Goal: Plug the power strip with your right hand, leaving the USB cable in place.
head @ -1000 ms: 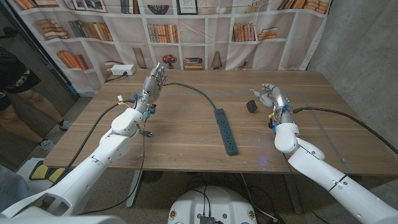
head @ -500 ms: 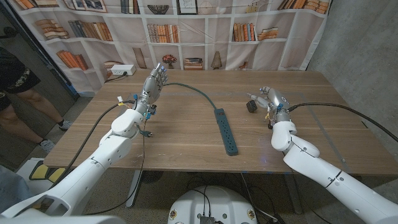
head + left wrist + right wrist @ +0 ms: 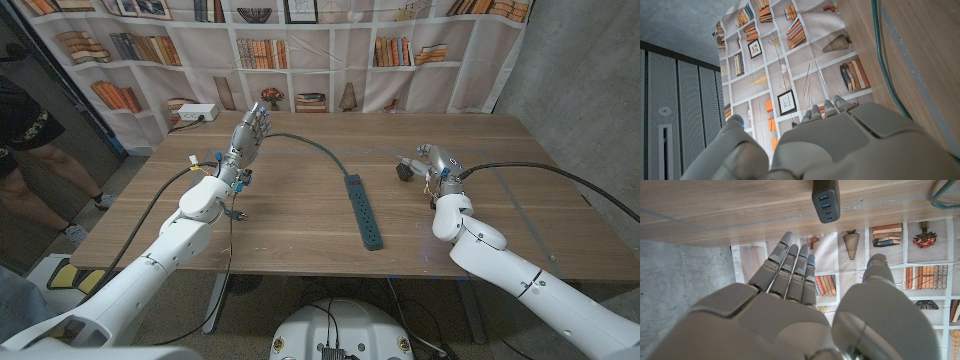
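Fingers (image 3: 790, 262) of the right hand (image 3: 432, 163) spreading empty beside the black charger (image 3: 404, 170), left hand (image 3: 247, 131) standing open, power strip (image 3: 364, 209) lying mid-surface (image 3: 290, 225).

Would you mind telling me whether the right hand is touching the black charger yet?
Apart: the right wrist view shows the right hand short of the charger.

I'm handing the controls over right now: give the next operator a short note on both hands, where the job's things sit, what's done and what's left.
Right hand: open, holds nothing, fingers spread next to the small black USB charger block on the wooden table.
Left hand: open, raised upright above the table's left part, idle.
The dark green power strip lies at mid-table, its green cord curving off toward the far left.
Done: nothing plugged yet.
Left: grasp the charger block with the right hand and plug it into the strip.
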